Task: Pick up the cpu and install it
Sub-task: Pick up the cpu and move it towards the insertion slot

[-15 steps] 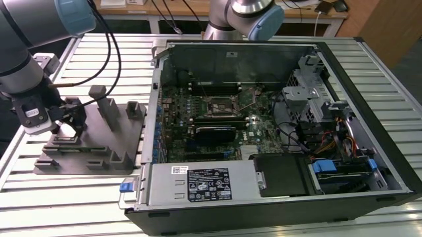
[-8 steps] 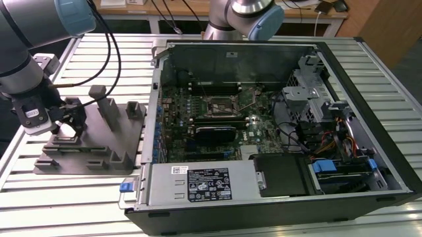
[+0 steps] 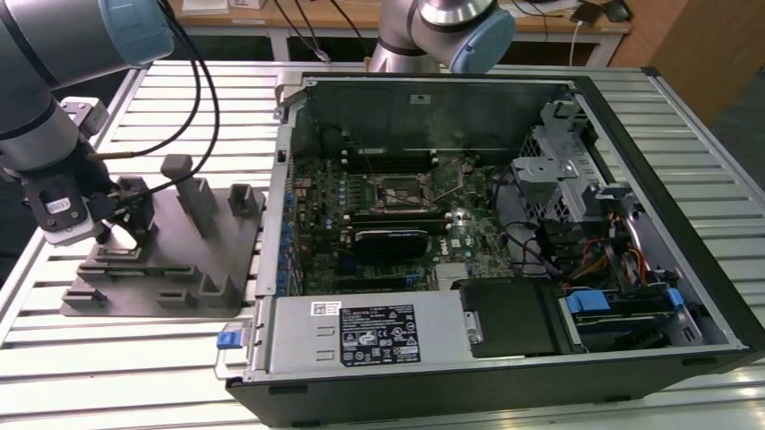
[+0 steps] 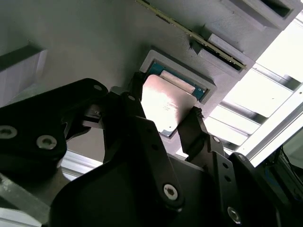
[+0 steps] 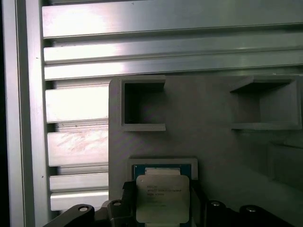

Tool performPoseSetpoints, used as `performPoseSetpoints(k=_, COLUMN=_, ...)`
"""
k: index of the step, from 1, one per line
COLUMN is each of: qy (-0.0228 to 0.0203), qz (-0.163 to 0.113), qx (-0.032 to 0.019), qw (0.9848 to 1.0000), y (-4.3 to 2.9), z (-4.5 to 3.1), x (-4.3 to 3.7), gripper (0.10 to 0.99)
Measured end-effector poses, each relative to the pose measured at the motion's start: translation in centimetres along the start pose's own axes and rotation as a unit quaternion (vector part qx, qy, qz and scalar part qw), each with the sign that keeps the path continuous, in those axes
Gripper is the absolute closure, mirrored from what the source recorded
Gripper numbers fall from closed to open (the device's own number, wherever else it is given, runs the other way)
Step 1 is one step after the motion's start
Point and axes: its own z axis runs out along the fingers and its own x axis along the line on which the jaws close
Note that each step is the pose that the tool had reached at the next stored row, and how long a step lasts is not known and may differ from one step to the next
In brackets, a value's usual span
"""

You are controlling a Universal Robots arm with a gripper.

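Gripper (image 3: 124, 235) hangs at 9 o'clock in the exterior view, low over the grey fixture block (image 3: 167, 278). In both wrist views its two black fingers (image 4: 137, 90) are narrowed onto the cpu (image 5: 162, 198), one against each of two opposite edges, with the shiny silver top showing between them. The chip lies at a square recessed pocket (image 5: 163, 161) of the block; whether it rests inside or is lifted just clear cannot be told. At 3 o'clock from the block stands the open computer case (image 3: 705, 278) with its metal-framed socket (image 3: 403, 190), all on a slatted aluminium table (image 3: 72, 358).
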Motion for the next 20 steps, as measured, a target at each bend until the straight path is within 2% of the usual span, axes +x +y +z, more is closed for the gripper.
performPoseSetpoints(k=8, qy=-0.0001, qz=0.0, qx=-0.0001, qw=1.0, y=0.0, z=0.02, x=0.0, gripper=0.533)
performPoseSetpoints(k=9, qy=-0.0001, qz=0.0, qx=0.0, qw=1.0, y=0.0, z=0.02, x=0.0, gripper=0.471)
performPoseSetpoints(k=20, qy=0.0, qz=0.0, qx=-0.0001, qw=1.0, y=0.0, z=-0.09, x=0.0, gripper=0.486)
